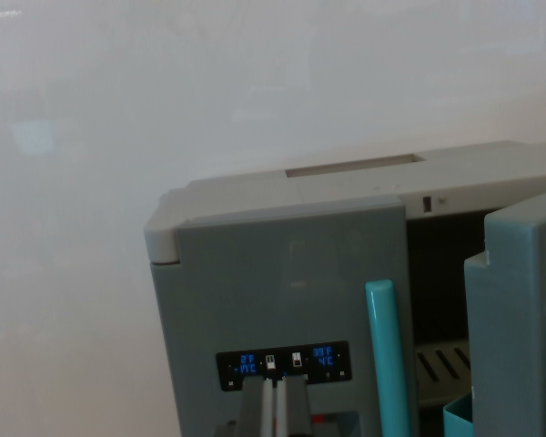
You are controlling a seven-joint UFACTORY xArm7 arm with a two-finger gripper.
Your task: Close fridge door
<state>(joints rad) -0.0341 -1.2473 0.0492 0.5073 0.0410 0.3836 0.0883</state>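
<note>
Fridge (282,300): a small grey toy-like unit against a pale wall (118,109), filling the lower right of the wrist view.

Left door (291,282): flush with the body, so it looks shut; it carries a dark display (284,364) with blue digits and a teal handle (389,360) along its inner edge.

Right door (519,319): swung out toward the camera at the wrist view's right, plainly ajar. This is the one the task concerns.

Gap: between the two doors the dark inside shows, with a slotted shelf (441,364) visible low down.

Tool (275,410): only two grey fingers poke in at the bottom edge, in front of the left door's display. They sit close together with a thin slit between them and nothing visible held, so it is probably clenched, though so little shows that I cannot tell for sure.

Contact: the tool is well apart from the open door and is not touching it.

Progress: not begun in any visible sense; the door is open wide.

Left to do: bring the tool to the right door's outer face and push it flush with the body.
</note>
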